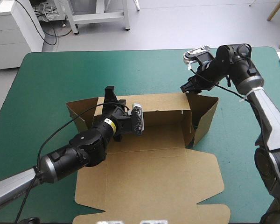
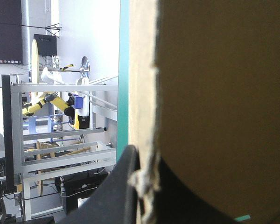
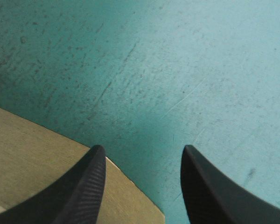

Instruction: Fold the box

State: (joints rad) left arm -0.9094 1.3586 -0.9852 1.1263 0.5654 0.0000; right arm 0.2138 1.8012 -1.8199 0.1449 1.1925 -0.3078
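Wall-raising step: the box (image 1: 154,182) sits central on the teal-green cover (image 1: 46,84), back wall (image 1: 163,103) upright. Your left gripper (image 1: 109,93) clamps that wall. Your right gripper (image 1: 186,87) hovers spread, empty, by the right flap (image 1: 206,116). Next, probably grip that flap.

Box (image 1: 149,182): plain brown board is noted throughout, shaded darker on the raised walls. Counter (image 1: 46,79): a teal-green cover is seen, flecked with small dark specks and faint pale scratches. Fingers (image 3: 79,191) of the right hand (image 3: 143,149): black, and fine parallel ribbing is recorded on the inner faces.
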